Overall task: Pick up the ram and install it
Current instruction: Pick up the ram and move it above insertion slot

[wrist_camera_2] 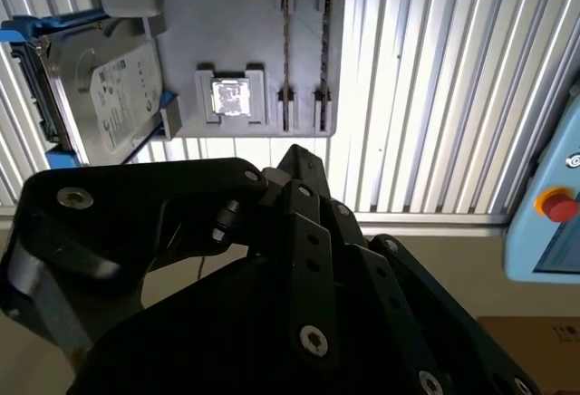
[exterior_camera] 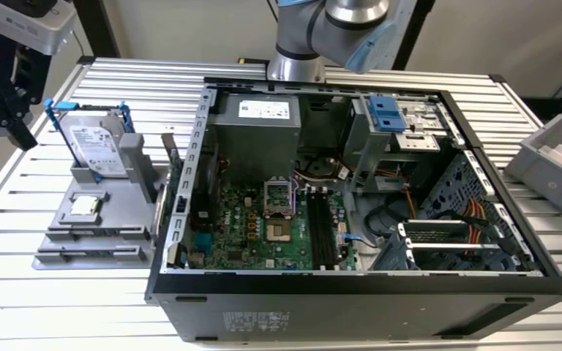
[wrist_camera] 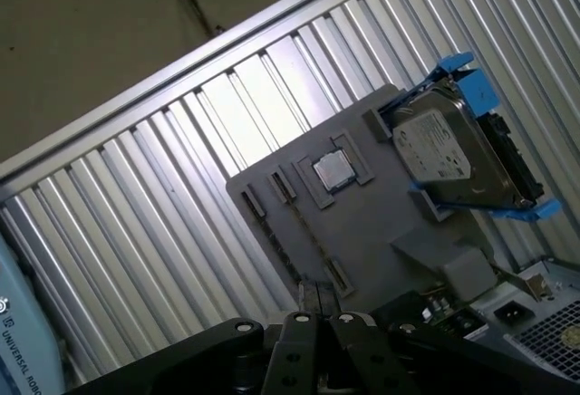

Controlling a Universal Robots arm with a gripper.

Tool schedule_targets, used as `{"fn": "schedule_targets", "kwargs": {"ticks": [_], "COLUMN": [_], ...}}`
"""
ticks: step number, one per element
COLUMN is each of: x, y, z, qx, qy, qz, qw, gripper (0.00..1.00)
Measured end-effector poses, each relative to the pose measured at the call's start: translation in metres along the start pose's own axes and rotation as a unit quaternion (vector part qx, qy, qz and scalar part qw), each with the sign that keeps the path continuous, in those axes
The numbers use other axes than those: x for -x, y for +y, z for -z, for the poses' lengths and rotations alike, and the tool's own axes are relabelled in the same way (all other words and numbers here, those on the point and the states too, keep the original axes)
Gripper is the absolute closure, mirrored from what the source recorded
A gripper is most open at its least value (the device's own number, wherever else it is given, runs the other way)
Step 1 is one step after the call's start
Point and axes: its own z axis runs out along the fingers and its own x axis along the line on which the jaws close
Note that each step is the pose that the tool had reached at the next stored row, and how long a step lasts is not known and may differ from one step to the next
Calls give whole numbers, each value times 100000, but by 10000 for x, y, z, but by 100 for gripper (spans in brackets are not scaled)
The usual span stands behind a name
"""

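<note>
1. Grey fixture plate [exterior_camera: 115, 219] sits on the ribbed table [exterior_camera: 12, 197], just beside the open computer case [exterior_camera: 359, 284], on the exterior view's left of it.
2. Plate carries the hard drive [exterior_camera: 100, 146] at its far end, then the processor chip [exterior_camera: 85, 205], with two long slot rails at the near end.
3. Ram [wrist_camera_2: 284, 46]: I read it as the thin dark strip standing on edge in those rails, next to the chip. Can't tell which rail holds it; both look alike from above.
4. Claw [exterior_camera: 8, 124] hangs high over the table, off the plate toward the exterior view's left. In the first wrist view its fingertips [wrist_camera: 308, 303] meet with nothing between them, so together and empty.
5. Key relation: ram lies below the claw and toward the exterior view's right, well apart from it.
6. Long axis: rails run left-right across the exterior view, while the motherboard memory slots [exterior_camera: 318, 219] run near-far. The two look about square to each other.
</note>
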Motion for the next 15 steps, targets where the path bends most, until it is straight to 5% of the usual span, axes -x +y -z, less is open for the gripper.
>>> {"fn": "schedule_targets", "kwargs": {"ticks": [15], "x": [0], "y": [1], "z": [0], "qx": [113], "qy": [127], "qz": [1405], "qw": [99990], "gripper": [100]}}
